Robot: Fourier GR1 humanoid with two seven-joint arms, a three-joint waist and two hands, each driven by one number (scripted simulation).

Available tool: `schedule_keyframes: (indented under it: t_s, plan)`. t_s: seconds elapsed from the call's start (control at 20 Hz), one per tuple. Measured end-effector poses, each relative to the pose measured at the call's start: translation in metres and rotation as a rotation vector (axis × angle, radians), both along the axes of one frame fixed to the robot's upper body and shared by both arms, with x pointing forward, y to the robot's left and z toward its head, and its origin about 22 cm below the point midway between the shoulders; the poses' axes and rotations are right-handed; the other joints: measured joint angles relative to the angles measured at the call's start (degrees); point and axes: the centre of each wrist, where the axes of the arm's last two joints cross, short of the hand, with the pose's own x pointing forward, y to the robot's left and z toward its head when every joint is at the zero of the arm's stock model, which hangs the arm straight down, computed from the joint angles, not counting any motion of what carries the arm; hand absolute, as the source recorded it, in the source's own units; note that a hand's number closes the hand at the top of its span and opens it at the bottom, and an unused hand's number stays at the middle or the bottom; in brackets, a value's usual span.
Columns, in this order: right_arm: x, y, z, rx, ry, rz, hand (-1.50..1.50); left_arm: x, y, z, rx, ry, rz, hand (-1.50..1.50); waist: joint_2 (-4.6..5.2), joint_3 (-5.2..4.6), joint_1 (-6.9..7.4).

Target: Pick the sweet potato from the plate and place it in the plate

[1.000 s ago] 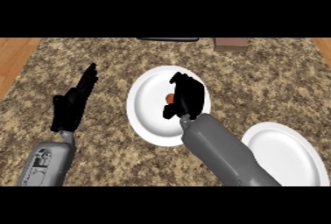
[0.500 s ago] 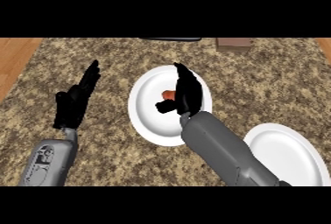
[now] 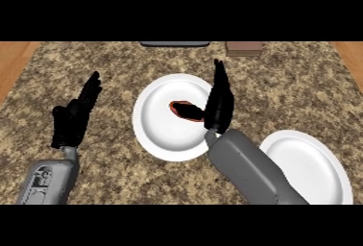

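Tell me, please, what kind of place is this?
Probably a kitchen counter: a speckled brown stone-like countertop carries two round white plates, one holding a reddish-brown sweet potato.

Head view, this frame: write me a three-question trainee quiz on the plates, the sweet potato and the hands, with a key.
1. True or false: the sweet potato lies on the plate nearest the view's right edge.
2. Which hand is next to the sweet potato? A) left hand B) right hand C) neither
3. Fill in: the left hand stands over the ______, apart from both plates.

Key
1. False. It lies on the middle plate; the right-side plate holds nothing.
2. B. The right hand stands edge-on beside it, fingers straight, not curled round it.
3. Counter.
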Motion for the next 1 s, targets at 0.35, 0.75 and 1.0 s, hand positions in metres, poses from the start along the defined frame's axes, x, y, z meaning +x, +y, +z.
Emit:
schedule_keyframes:
  t_s: [0.35,0.75,1.0]
  plan:
    - [-0.040,-0.064,0.000,0.092,-0.066,-0.091,-1.50,-0.006,0.010,-0.004,0.001,0.013,0.026,0.00,-0.33,-0.03,-1.60]
    - [-0.108,-0.132,-0.002,0.112,-0.073,-0.120,-1.50,-0.012,0.011,0.000,0.007,0.000,0.013,0.00,-0.11,-0.01,-0.93]
    - [-0.126,-0.163,-0.010,0.122,-0.074,-0.122,-1.50,-0.009,0.011,0.002,0.001,0.001,0.006,0.00,0.01,0.00,-0.67]
